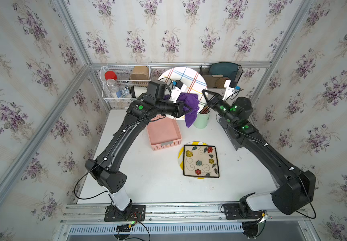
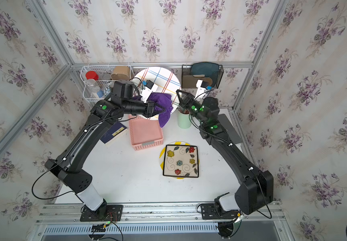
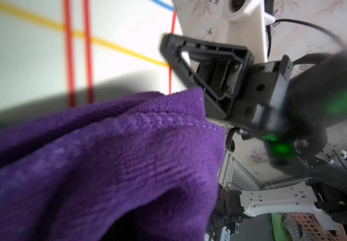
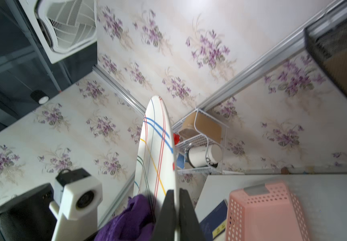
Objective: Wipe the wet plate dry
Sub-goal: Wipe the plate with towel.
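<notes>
Wiping looks to be under way at the 12 o'clock end of the surface (image 1: 147,183), where the striped plate (image 1: 186,78) is held in the air on edge rather than lying flat. The right gripper (image 1: 203,91) is closed on the plate's rim at about 3 o'clock of the disc; the right wrist view shows the plate (image 4: 156,150) edge-on, with the rim pinched between the two black jaws of the right gripper (image 4: 176,192). The left gripper (image 1: 186,109) is clamped shut on the purple cloth (image 1: 189,98), which is bunched against the lower part of the plate's face, around 5 to 6 o'clock, with a tail hanging toward the mint cup (image 1: 201,121). The relation that matters is this: the uncovered face lies toward 11 to 12 o'clock from the left gripper, and the left arm is the one facing it — the right arm only steadies the rim. From the left wrist, the cloth (image 3: 106,156) sits against the plate (image 3: 33,62) just beside the right gripper (image 3: 166,43), so a stroke toward 3 o'clock would likely meet those jaws. The pink basket (image 1: 164,133) and the flowered square plate (image 1: 200,160) lie well apart.
</notes>
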